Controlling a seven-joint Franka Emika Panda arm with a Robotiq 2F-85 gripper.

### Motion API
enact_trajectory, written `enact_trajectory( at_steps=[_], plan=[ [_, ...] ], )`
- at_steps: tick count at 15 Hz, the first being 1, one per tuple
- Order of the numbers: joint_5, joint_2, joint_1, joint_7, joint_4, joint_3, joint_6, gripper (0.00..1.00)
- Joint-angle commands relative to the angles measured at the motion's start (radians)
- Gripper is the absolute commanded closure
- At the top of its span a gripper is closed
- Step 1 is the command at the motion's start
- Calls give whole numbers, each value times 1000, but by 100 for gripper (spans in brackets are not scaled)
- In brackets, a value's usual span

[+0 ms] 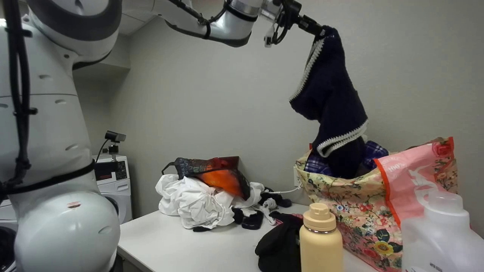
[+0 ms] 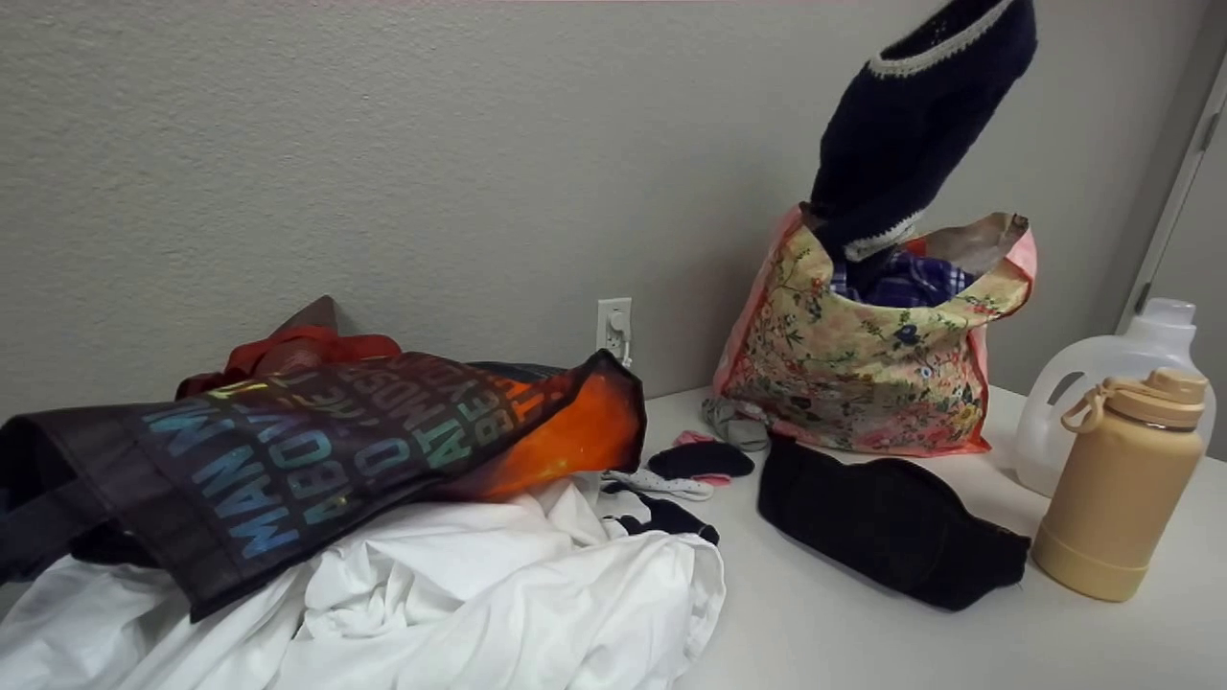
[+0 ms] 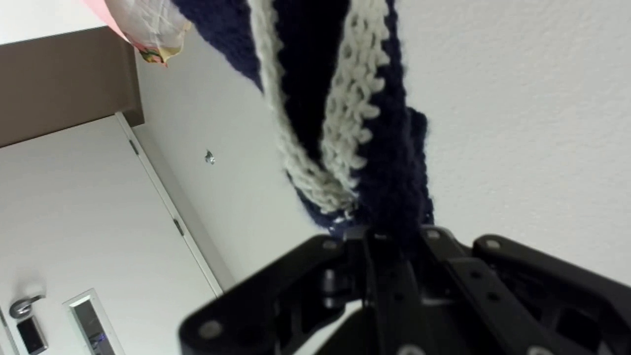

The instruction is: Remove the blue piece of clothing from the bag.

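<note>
I read "100%" on floral bag (image 1: 359, 200), pink panel (image 1: 410, 189). Dark bag (image 2: 297, 470) atop white cloth (image 2: 470, 604), orange showing at one end: "MAN", "ABOV", "ATMOS" legible. Jug (image 1: 435, 238) print too small. Floral bag holds blue plaid cloth (image 2: 920, 278) plus lower end of navy garment (image 1: 336, 87); rest hangs above, top pinched in my gripper (image 1: 320, 32).
</note>
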Motion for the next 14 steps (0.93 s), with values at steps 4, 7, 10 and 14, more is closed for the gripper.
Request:
enact_trajectory(
  at_steps=[4, 7, 10, 14],
  plan=[
    [257, 20, -18, -239, 230, 18, -108, 93],
    [357, 24, 11, -334, 331, -18, -193, 94],
    [439, 31, 12, -422, 438, -30, -293, 95],
    [506, 46, 12, -526, 574, -30, -457, 94]
  ],
)
